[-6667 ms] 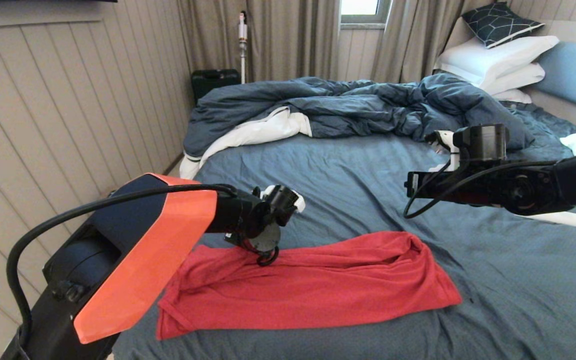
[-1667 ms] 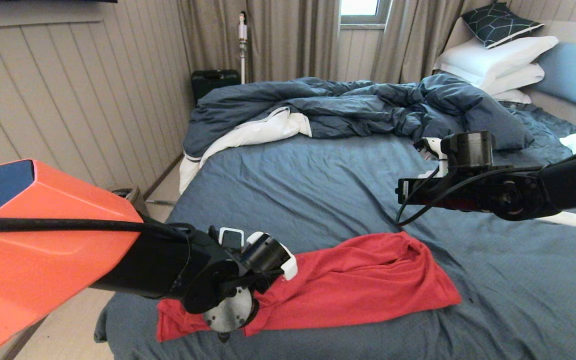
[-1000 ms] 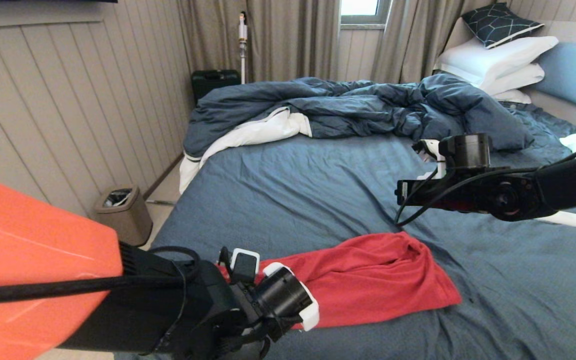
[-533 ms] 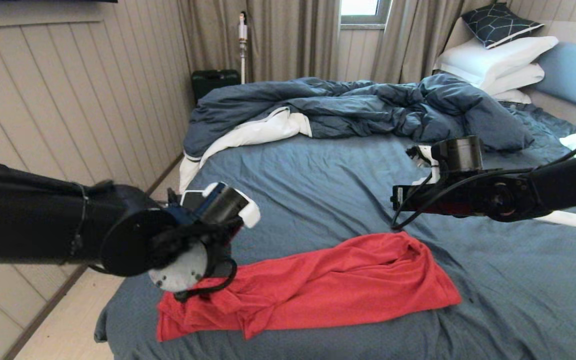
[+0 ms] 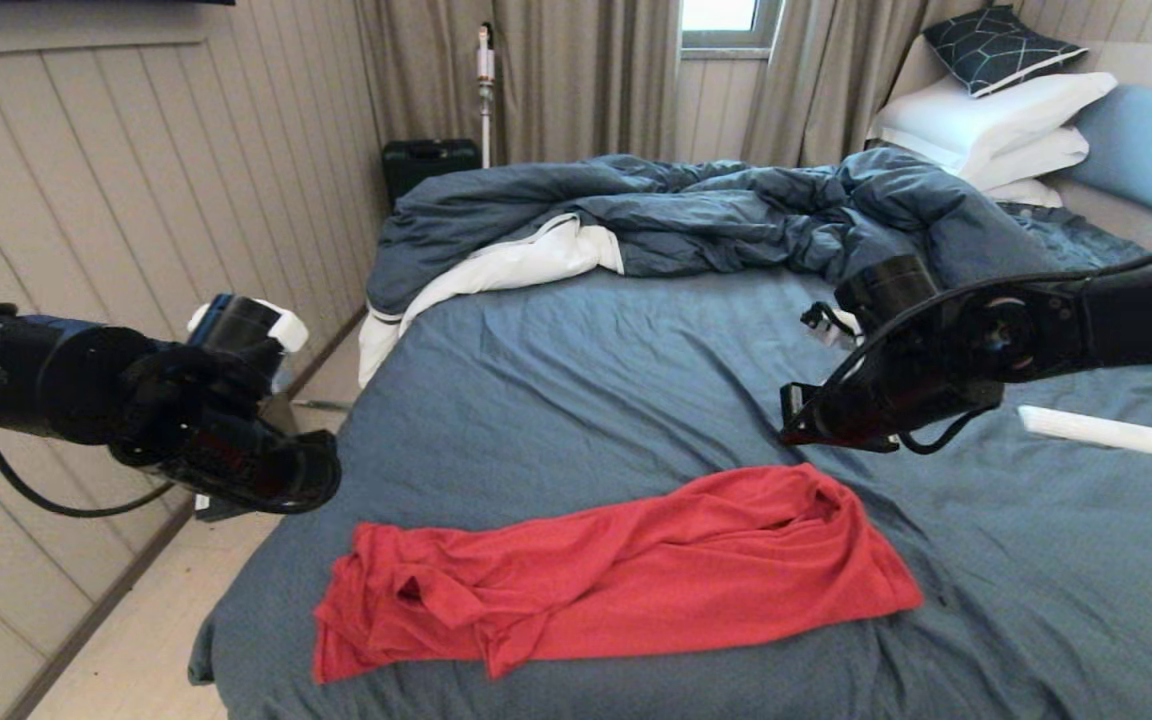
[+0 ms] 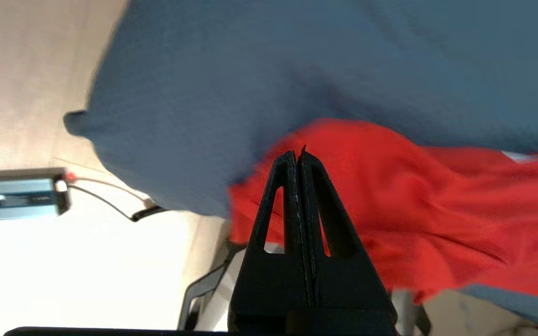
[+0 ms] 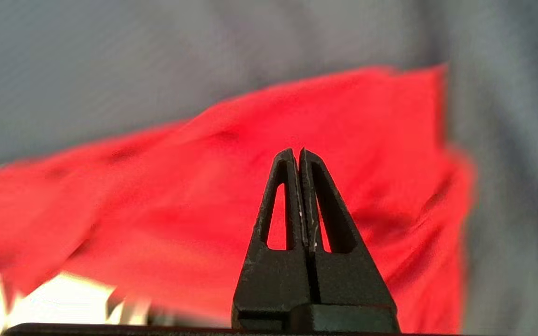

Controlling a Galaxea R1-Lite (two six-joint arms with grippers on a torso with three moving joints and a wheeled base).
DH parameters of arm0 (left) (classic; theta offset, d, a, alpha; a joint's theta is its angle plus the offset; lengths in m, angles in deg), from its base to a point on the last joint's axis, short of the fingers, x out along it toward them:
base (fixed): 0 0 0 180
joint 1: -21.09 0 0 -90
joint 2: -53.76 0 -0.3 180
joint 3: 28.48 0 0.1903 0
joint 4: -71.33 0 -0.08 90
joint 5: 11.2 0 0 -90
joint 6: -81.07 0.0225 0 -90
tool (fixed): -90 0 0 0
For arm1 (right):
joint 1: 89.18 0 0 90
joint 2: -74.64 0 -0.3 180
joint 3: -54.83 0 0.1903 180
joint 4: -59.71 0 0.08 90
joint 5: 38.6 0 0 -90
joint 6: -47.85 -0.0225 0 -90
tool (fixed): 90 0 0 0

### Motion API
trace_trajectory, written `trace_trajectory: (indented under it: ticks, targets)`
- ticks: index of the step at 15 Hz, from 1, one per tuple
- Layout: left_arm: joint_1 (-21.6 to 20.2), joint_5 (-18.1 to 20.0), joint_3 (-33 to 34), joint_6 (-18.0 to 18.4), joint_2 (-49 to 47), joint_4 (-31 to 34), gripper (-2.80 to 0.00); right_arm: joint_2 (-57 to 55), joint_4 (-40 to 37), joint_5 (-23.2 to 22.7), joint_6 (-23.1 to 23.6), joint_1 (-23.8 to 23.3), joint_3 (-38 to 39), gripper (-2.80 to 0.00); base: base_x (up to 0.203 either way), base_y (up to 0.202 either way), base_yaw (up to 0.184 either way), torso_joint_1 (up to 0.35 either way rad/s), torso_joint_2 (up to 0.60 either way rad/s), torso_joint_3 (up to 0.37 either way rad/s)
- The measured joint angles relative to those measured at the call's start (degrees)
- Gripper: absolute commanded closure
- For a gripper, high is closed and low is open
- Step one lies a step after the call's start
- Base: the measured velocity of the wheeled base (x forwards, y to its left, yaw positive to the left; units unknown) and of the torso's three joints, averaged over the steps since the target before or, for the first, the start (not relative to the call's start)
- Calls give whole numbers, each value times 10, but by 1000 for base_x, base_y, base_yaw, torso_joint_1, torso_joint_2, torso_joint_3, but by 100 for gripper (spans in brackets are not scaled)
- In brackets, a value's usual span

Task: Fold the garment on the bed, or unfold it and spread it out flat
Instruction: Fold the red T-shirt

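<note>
The garment (image 5: 636,570), a red T-shirt, lies bunched in a long band across the near part of the bed (image 5: 586,380), its left end crumpled. My left gripper (image 5: 316,480) hangs off the bed's left side over the floor, shut and empty, clear of the shirt. In the left wrist view the left gripper (image 6: 298,153) points at the garment (image 6: 414,200) near the bed's corner. My right gripper (image 5: 794,428) hovers just beyond the shirt's right end, shut with nothing in it. In the right wrist view the right gripper (image 7: 296,151) is above the garment (image 7: 180,186).
A rumpled dark blue duvet (image 5: 696,210) fills the far half of the bed, with white pillows (image 5: 996,120) at the back right. A long white object (image 5: 1091,428) lies on the sheet to the right. A panelled wall (image 5: 86,200) and bare floor (image 5: 136,640) run along the left.
My left arm has drawn away from the shirt's left end, up and out to the left of the bed, leaving that end crumpled. My right gripper has tipped down toward the shirt's right end.
</note>
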Motion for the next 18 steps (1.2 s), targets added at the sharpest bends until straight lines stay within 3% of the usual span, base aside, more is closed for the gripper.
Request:
trace_trajectory:
  ticks: [2,4,8,12,18]
  targets:
    - [-34,55,18,48,-6,-47,0,1,-84,-22,-6,22,-49,0,0,0,0,0,0,0]
    - [-36,70,20,58,-25,-59,0,-10,-158,-26,-14,37,-94,0,0,0,0,0,0,0]
    - [27,72,20,57,-64,-82,0,-20,-257,-20,-18,42,-137,0,0,0,0,0,0,0]
    - [54,71,38,57,-80,-104,0,-20,-268,25,-9,54,-146,0,0,0,0,0,0,0]
    - [36,67,32,54,-70,-113,0,-18,-263,28,-1,48,-125,0,0,0,0,0,0,0]
